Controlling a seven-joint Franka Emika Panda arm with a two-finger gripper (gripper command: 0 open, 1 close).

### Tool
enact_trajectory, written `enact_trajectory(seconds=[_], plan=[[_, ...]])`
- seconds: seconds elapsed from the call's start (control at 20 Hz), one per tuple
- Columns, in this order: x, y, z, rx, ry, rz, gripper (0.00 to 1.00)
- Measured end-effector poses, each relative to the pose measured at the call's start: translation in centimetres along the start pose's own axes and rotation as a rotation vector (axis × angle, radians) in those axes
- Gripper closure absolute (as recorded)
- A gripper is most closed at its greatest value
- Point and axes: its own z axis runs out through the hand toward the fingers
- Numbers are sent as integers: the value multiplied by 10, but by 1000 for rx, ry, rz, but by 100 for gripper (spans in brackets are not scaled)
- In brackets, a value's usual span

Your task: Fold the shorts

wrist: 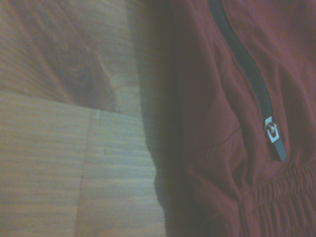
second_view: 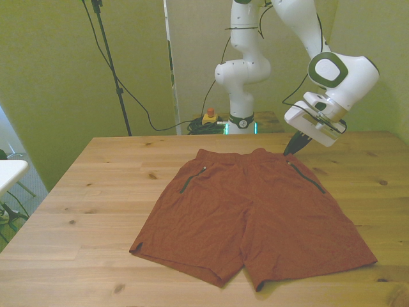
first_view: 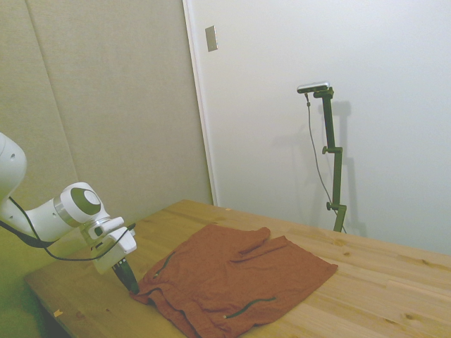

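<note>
The rust-red shorts [second_view: 255, 211] lie spread flat on the wooden table [second_view: 96, 192], waistband toward the far edge and both legs toward the near edge. Dark zipper lines [second_view: 192, 180] mark each pocket. My gripper [second_view: 291, 149] is down at the waistband corner on the front view's right, its dark fingers pressed together into one narrow tip on the fabric's edge. The side view shows the same tip [first_view: 130, 281] touching the shorts' corner [first_view: 144, 292] at table height. Close up, the wrist view holds the shorts' side edge [wrist: 207, 148], a zipper pull [wrist: 272, 132] and the gathered waistband [wrist: 276, 202].
Bare wood [first_view: 380, 282] surrounds the shorts on all sides. Cables and a small red-and-yellow device [second_view: 209, 117] lie on a wooden stand behind the table. A white object [second_view: 9, 171] juts in at the front view's left edge.
</note>
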Motion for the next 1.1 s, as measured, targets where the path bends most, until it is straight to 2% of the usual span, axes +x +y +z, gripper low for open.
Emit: enact_trajectory(seconds=[0.3,0.65,0.9,1.1], plan=[[20,25,-5,84,-104,38,100],[78,93,-29,212,-190,123,100],[116,144,-21,256,-228,220,100],[145,185,-18,342,-287,263,100]])
